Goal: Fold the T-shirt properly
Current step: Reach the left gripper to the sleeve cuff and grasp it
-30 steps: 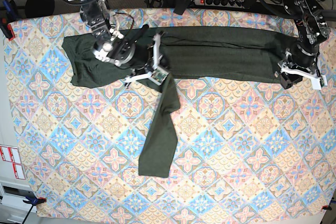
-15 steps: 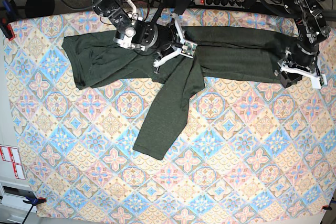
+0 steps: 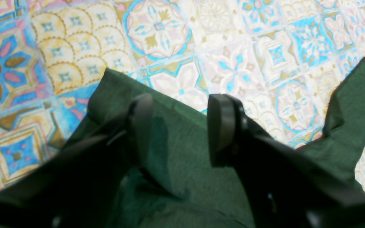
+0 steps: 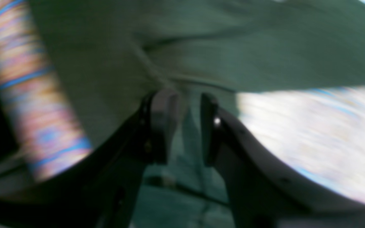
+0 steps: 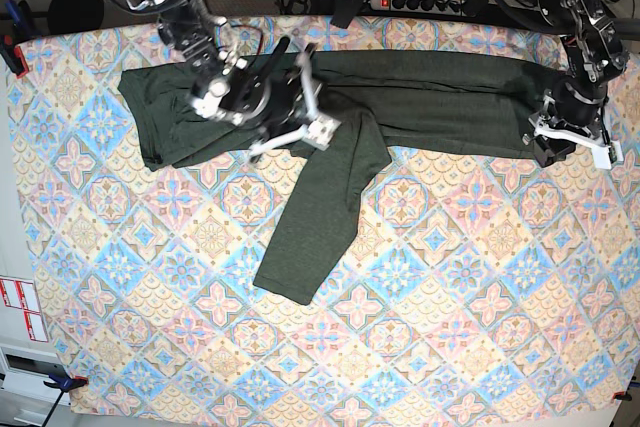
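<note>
T-shirt, dark olive-green heathered knit w/ long sleeves, spread along far edge of patterned tablecloth; one sleeve trailing diagonally toward near side. Soft, light, floppy, prob. drapes & bunches, not slippery. Best taken at cuff or seam edges, not mid-panel. Left gripper over shirt corner at table's end, jaws spread, nothing pinched. Right gripper over shirt middle, jaws parted w/ cloth fold between; whether gripping it, can't tell, view blurred.

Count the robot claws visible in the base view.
2: the right claw over the T-shirt near its middle, the left claw at the shirt's far right end.
</note>
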{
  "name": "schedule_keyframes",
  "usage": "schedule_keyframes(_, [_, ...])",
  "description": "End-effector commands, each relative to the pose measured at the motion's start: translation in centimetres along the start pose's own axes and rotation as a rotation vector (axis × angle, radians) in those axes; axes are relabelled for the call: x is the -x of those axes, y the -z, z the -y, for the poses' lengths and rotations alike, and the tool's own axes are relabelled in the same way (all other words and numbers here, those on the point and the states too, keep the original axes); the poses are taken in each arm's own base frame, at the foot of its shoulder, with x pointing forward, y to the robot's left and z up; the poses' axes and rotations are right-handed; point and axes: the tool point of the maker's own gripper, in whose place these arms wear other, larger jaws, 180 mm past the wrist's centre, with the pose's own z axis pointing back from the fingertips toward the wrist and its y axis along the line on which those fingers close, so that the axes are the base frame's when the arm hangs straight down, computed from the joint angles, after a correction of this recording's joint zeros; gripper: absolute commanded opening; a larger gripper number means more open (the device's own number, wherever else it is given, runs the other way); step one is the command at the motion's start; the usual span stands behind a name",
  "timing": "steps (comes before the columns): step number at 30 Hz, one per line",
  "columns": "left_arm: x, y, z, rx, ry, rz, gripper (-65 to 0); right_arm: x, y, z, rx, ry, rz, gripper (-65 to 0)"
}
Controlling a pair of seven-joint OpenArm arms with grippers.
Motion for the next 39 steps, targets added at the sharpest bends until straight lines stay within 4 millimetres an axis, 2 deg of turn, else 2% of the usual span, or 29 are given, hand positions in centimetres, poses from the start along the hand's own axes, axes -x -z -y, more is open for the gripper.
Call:
schedule_keyframes(1, [-1.2, -0.3, 0.0, 0.007, 0.012, 0.038, -36.6, -2.5, -0.2, 2.1, 0.038, -0.008, 0.076, -48.9])
schedule_keyframes(3, [-1.0, -0.4, -0.1, 0.005, 0.012, 0.034, -36.6, -2.9, 0.3, 4.9, 0.074, -0.011, 0.071, -48.9])
schedule_keyframes(4, [-1.0, -0.4, -0.1, 0.004, 0.013, 0.033, -36.6, -2.9, 0.6, 5.6, 0.079, -0.009, 0.063, -48.9])
schedule_keyframes(8, [-0.9, -0.4, -0.1, 0.004, 0.013, 0.031, -36.6, -4.1, 1.6, 7.5, 0.096, 0.01, 0.069, -48.9])
schedule_keyframes(15, [-1.3, -0.3, 0.2, 0.012, 0.012, 0.04, -36.3, -3.9, 2.7, 11.6, 0.15, 0.187, 0.079, -48.9])
schedule_keyframes(18, [-1.5, 0.8, 3.0, 0.077, 0.039, 0.034, -36.2, -4.2, 3.3, 12.8, 0.16, 0.293, 0.126, -48.9])
schedule_keyframes(21, [-1.6, 1.8, 6.0, 0.146, 0.068, 0.029, -36.2, -3.1, 4.2, 12.8, 0.151, 0.401, 0.137, -48.9])
schedule_keyframes(24, [-2.4, 2.9, 9.9, 0.227, 0.111, 0.034, -36.2, -1.6, 3.2, 14.5, 0.201, 0.478, 0.147, -48.9])
schedule_keyframes(27, [-3.2, 3.8, 14.4, 0.322, 0.157, 0.04, -36.2, -1.9, 0.8, 16.7, 0.282, 0.493, 0.198, -48.9])
schedule_keyframes(30, [-3.3, 5.6, 17.6, 0.384, 0.18, 0.011, -36.2, 0.6, -0.5, 15.3, 0.313, 0.528, 0.183, -48.9])
schedule_keyframes(35, [-2.6, 9.9, 20.4, 0.416, 0.131, -0.079, -36.2, 2.8, -3.2, 13.5, 0.373, 0.538, 0.178, -48.9])
schedule_keyframes(39, [-2.0, 12.7, 22.8, 0.433, 0.069, -0.139, -36.2, 3.7, -5.2, 12.2, 0.41, 0.531, 0.175, -48.9])
